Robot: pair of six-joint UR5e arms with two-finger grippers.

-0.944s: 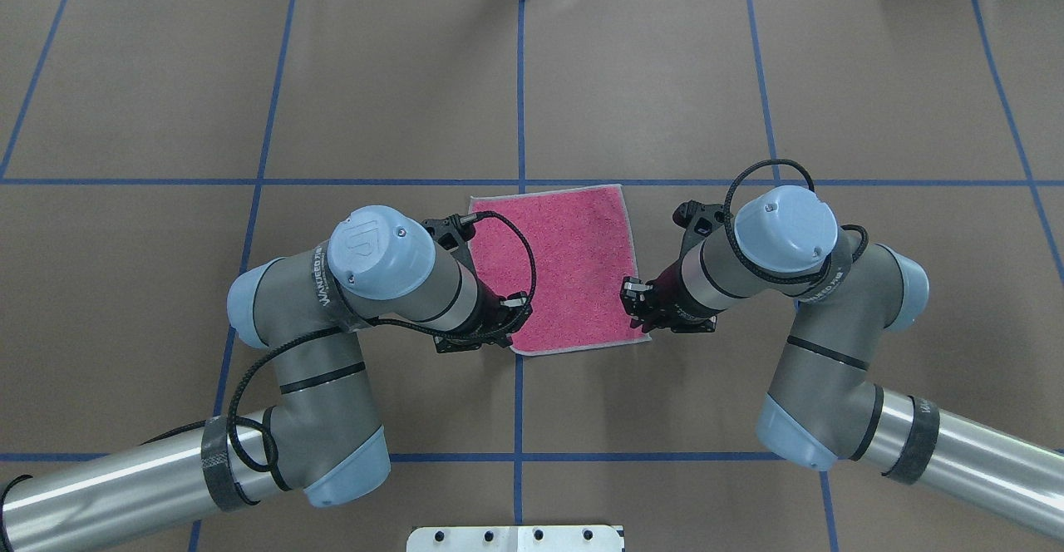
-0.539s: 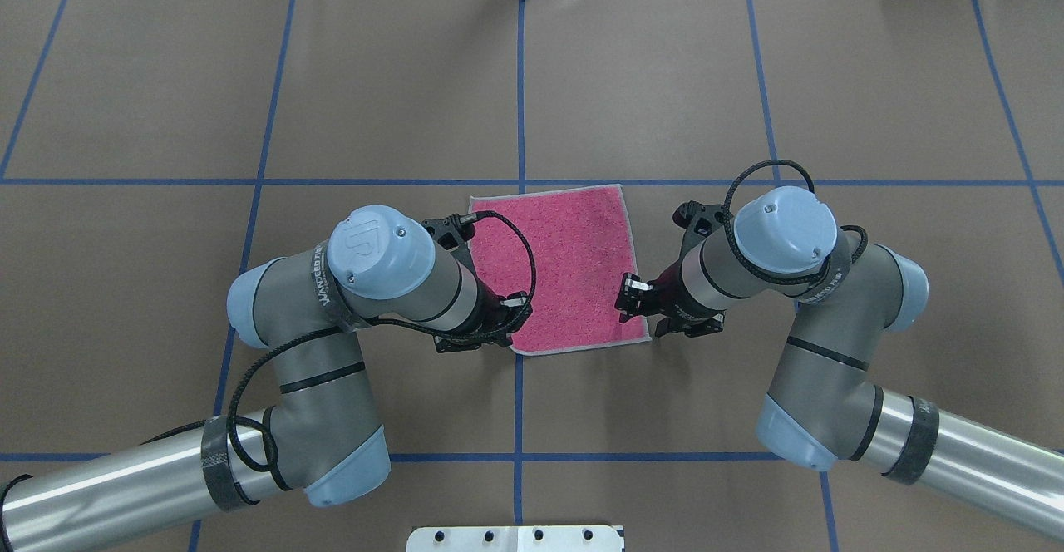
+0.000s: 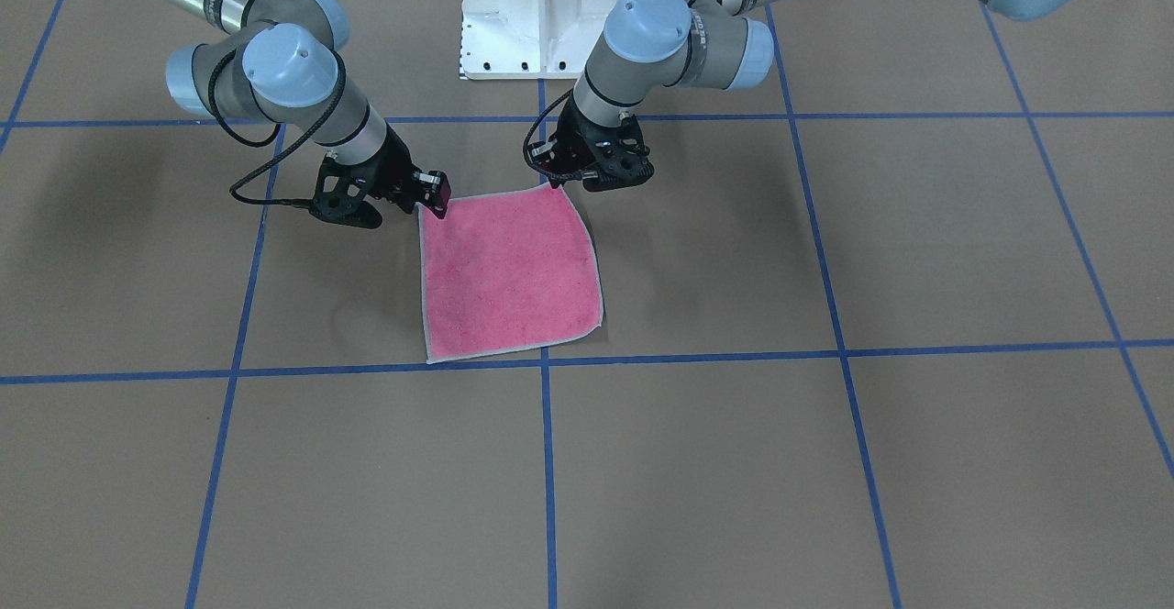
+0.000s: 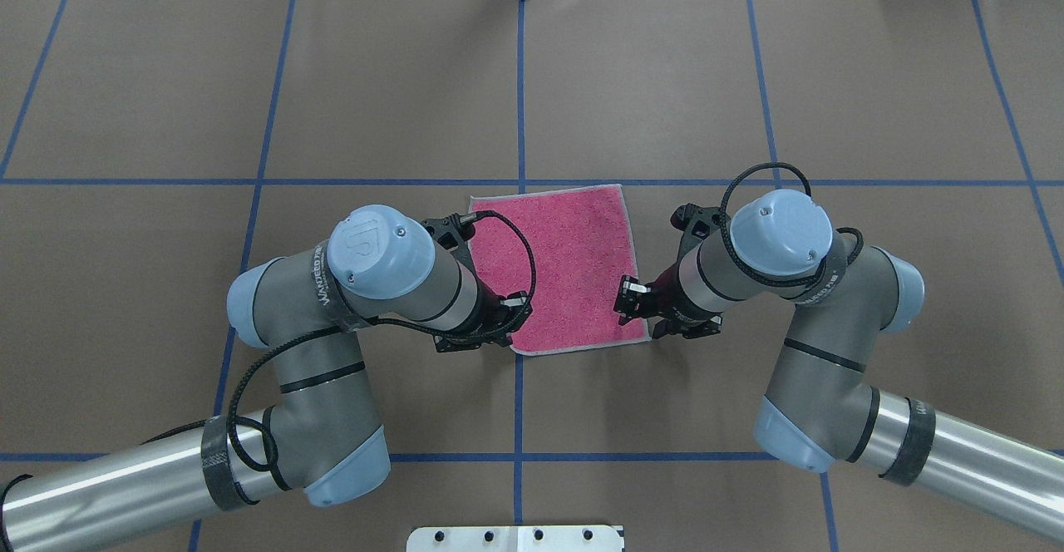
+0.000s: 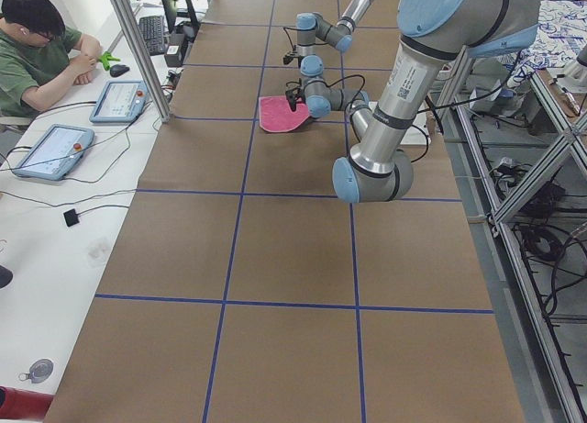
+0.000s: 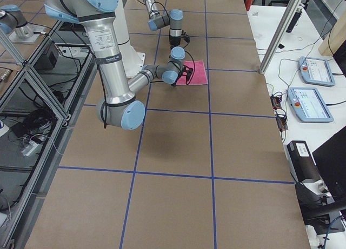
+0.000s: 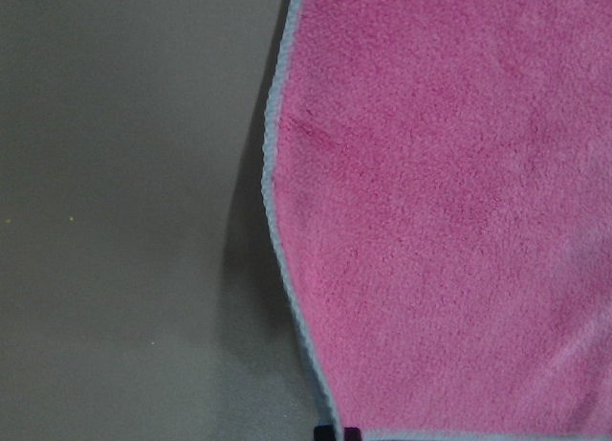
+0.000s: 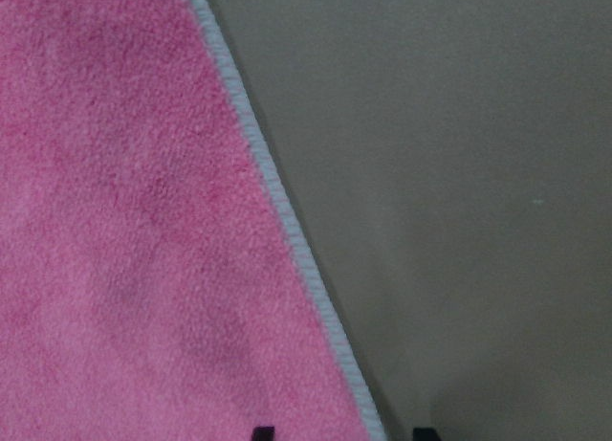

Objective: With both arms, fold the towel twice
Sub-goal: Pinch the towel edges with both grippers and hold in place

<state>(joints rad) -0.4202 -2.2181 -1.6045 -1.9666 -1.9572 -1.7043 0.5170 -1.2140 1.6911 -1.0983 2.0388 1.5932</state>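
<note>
The towel (image 4: 573, 265) lies pink face up on the brown surface (image 4: 748, 78), its far edge along a blue tape line (image 4: 332, 181). My left gripper (image 3: 559, 182) is pressed together on the towel's near corner on its side, pinching the grey border, and that corner is raised a little off the surface with a shadow beneath. My right gripper (image 3: 440, 204) is at the other near corner with its fingers spread, the border running between them.
</note>
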